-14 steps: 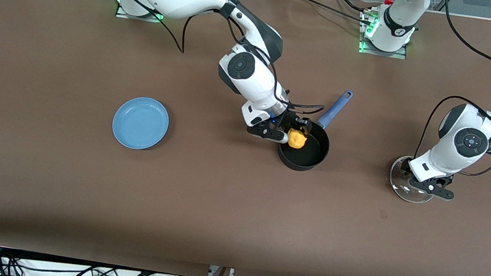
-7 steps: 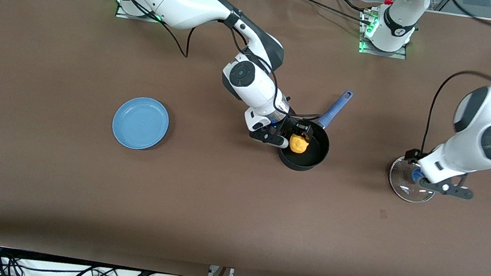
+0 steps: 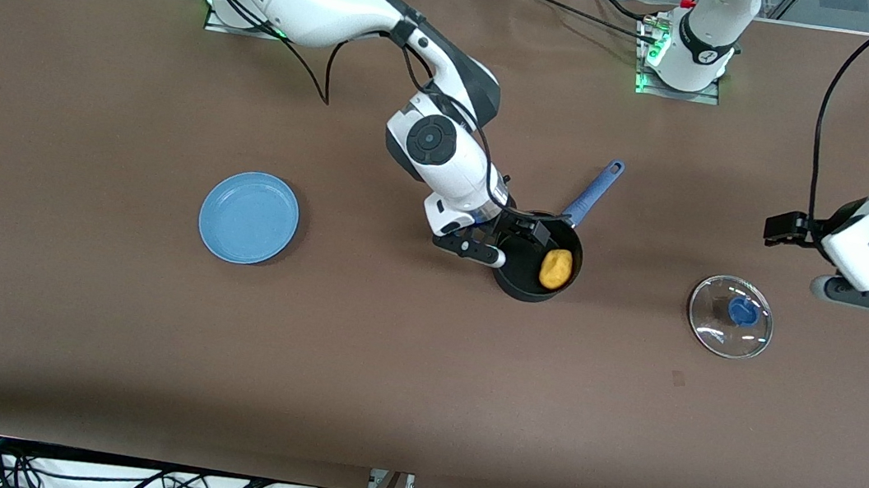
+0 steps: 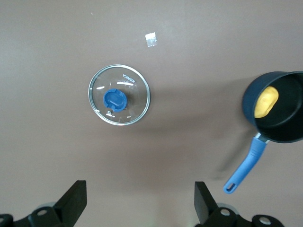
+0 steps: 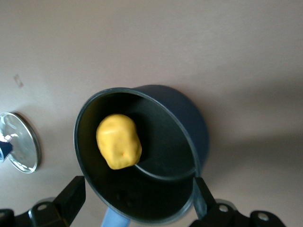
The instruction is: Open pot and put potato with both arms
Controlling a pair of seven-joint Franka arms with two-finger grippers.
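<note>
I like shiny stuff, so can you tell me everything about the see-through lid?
The lid is a round disc of clear glass with a thin silvery metal rim and a blue knob in the middle. Small white lettering shows on the glass. It lies flat on the brown table, knob up, toward the left arm's end, apart from the pot. Nothing touches it: the left tool is open, up in the air.
</note>
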